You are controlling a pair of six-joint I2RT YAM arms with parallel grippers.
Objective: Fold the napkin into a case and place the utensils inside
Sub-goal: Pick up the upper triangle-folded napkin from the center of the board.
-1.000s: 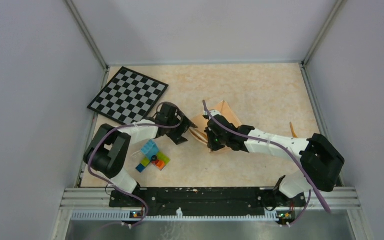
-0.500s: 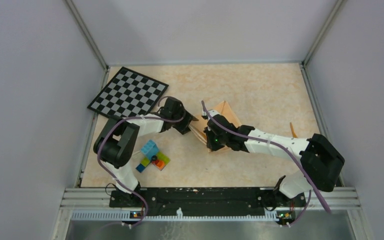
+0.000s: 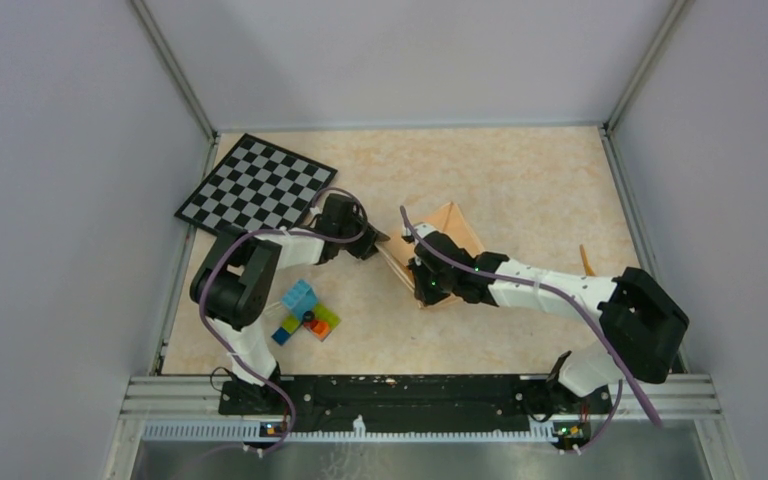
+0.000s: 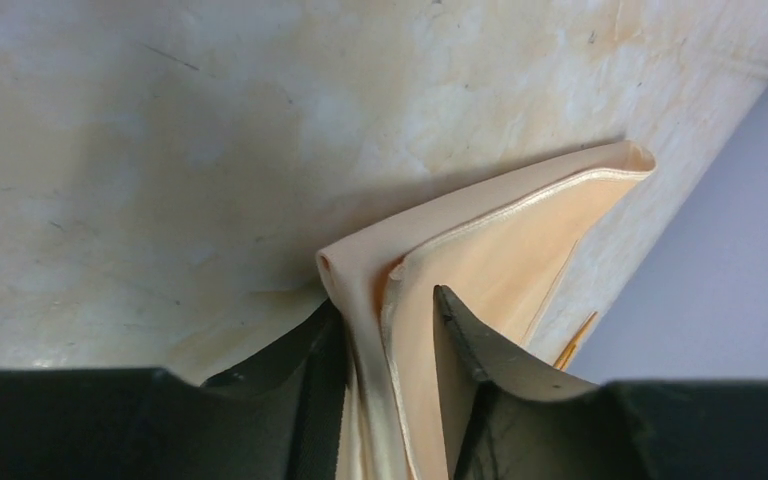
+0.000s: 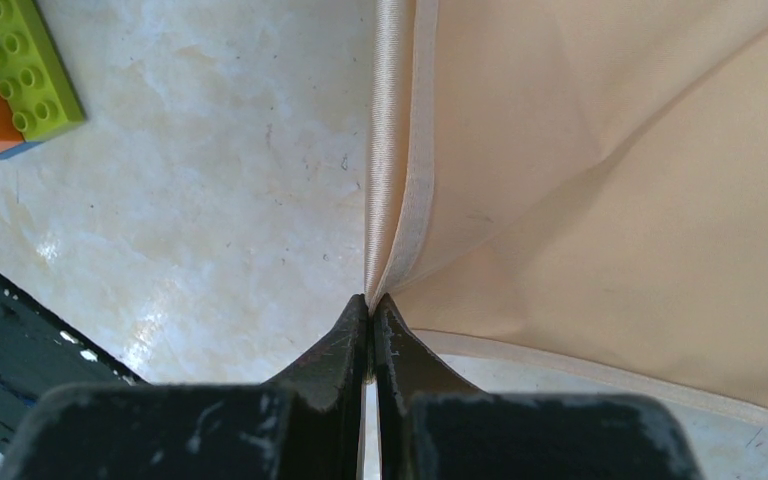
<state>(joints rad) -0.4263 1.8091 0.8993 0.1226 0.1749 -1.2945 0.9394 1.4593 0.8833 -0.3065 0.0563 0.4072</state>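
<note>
Pale grey walls enclose a mottled beige desk. At its middle the napkin is held part-folded and raised, probably so that a crease for the case can be set. Its hem is pinched by the closed right tool. A doubled edge is straddled by the left tool, half-wide and not yet clamped. One of the utensils is seen near the right wall.

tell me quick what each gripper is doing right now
Left gripper: open, jaws either side of the napkin edge, not clamped.
Right gripper: shut on the napkin's hem.
</note>
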